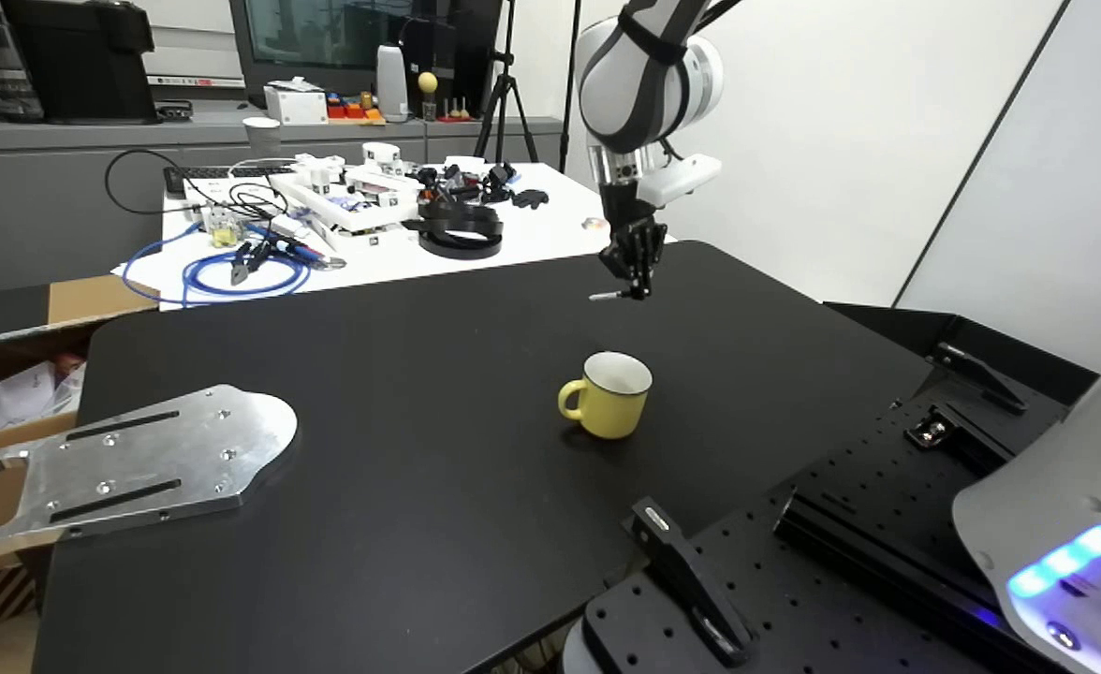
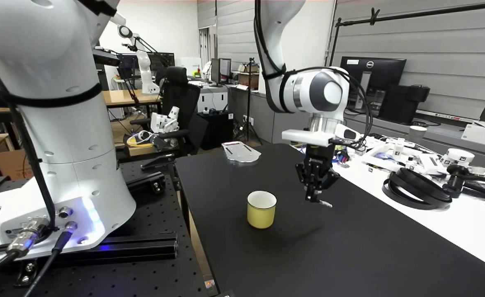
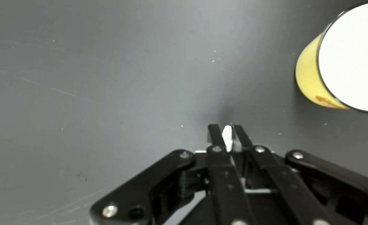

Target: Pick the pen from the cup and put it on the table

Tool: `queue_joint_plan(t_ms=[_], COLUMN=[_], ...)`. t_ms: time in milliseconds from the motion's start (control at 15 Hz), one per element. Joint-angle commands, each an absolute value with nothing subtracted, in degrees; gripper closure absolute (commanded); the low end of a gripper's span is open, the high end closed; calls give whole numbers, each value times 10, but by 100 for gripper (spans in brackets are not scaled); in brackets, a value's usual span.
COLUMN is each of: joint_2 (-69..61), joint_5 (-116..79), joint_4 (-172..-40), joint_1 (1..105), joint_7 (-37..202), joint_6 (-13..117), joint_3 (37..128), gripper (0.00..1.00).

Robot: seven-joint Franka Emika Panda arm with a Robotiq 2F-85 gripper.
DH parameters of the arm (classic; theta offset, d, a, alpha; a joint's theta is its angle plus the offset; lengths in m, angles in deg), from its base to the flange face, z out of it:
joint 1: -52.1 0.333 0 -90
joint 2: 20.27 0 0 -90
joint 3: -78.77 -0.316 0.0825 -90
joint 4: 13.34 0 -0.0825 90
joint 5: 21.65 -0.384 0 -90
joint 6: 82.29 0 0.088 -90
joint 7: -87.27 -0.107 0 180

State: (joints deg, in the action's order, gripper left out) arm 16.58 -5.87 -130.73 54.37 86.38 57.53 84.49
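The yellow cup (image 1: 609, 398) stands upright on the black table (image 1: 401, 374); it also shows in an exterior view (image 2: 261, 210) and at the right edge of the wrist view (image 3: 310, 73). Nothing sticks out of its white inside. My gripper (image 1: 639, 290) is beside the cup and above the table, pointing down; it also shows in an exterior view (image 2: 311, 197). It is shut on the pen (image 1: 608, 296), whose pale end sticks out sideways from the fingertips (image 2: 326, 203). In the wrist view the pen (image 3: 227, 137) shows white between the fingers (image 3: 226, 128); the rest is hidden.
A silver metal plate (image 1: 167, 449) lies at a table edge, far from the cup. A white table (image 1: 550, 234) with cables, tools and black straps (image 2: 417, 187) adjoins the black table. The robot base (image 2: 69, 181) stands on a perforated black mount with black clamps (image 1: 691, 580).
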Motion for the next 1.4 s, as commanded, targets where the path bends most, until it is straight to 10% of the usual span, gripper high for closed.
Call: queue_joint_plan(t_ms=[0, 533, 600, 1333], joint_2=[219, 324, 327, 248], joint_5=[-55, -104, -113, -127], joint_4=[-1316, -1310, -1308, -1324], joint_1=[555, 584, 586, 614], joint_7=[778, 727, 730, 730], joint_6=[665, 746, 739, 714], joint_3=[884, 936, 937, 966], gripper=[97, 97, 63, 0])
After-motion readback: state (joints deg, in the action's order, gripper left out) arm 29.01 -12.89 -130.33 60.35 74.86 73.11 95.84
